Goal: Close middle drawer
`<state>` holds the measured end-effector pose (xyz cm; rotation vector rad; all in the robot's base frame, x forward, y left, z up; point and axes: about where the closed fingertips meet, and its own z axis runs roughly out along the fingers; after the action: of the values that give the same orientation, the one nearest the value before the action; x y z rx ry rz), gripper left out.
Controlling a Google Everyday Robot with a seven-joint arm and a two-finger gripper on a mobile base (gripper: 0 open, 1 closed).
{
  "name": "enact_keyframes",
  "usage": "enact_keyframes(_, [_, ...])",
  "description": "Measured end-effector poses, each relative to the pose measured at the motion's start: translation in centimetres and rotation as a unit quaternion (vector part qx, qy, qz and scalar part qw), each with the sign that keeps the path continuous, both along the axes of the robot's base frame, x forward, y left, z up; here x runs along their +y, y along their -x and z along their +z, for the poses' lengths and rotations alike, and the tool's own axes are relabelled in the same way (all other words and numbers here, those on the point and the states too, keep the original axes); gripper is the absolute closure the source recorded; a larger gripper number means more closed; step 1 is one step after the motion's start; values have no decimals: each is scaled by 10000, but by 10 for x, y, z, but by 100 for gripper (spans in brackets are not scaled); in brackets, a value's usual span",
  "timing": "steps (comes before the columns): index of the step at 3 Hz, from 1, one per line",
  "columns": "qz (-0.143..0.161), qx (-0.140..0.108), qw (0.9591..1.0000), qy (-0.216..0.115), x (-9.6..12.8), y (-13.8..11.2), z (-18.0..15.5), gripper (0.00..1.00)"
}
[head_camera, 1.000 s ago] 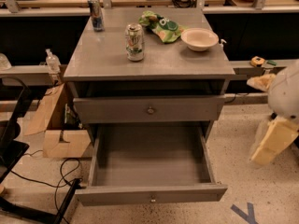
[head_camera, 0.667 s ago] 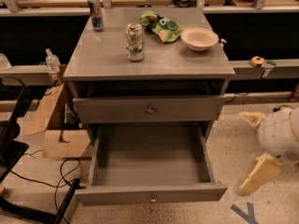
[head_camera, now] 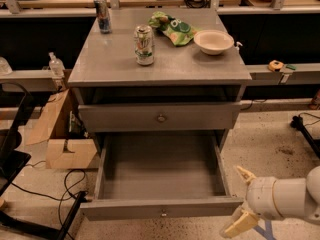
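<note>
The middle drawer (head_camera: 162,208) is pulled far out of the grey cabinet. Its deep grey box is empty and its flat front has a small round knob (head_camera: 163,214). Above it the uppermost drawer front (head_camera: 160,117) with its knob is shut. The lowest drawer is hidden under the open one. My gripper (head_camera: 241,199) is low at the right, just beside the right end of the open drawer's front. It is open and empty, with one cream fingertip (head_camera: 245,174) above and one (head_camera: 239,223) below. I cannot tell whether it touches the drawer.
On the cabinet top (head_camera: 110,59) stand a can (head_camera: 144,45), a darker can (head_camera: 103,15), a green snack bag (head_camera: 174,26) and a white bowl (head_camera: 213,41). A cardboard box (head_camera: 62,134), cables (head_camera: 65,184) and a black frame (head_camera: 10,149) lie left. Speckled floor (head_camera: 270,144) is at the right.
My arm has come down and to the left, from beside the cabinet's right side to the front right corner of the open drawer. The drawer has not moved.
</note>
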<state>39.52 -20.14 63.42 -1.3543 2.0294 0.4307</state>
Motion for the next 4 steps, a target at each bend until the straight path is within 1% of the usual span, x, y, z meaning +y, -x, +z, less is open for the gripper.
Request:
enact_keyframes(1, [-86,356,9993,-31,7,-5,-55,0])
enact_keyframes(2, [-115,316,9994,-4,12,-4,-50,0])
enact_keyframes(3, [-195,448,9988,-62,19,20,-62,0])
enact_keyframes(4, [-330,634,9972,-233,18,60,-91,18])
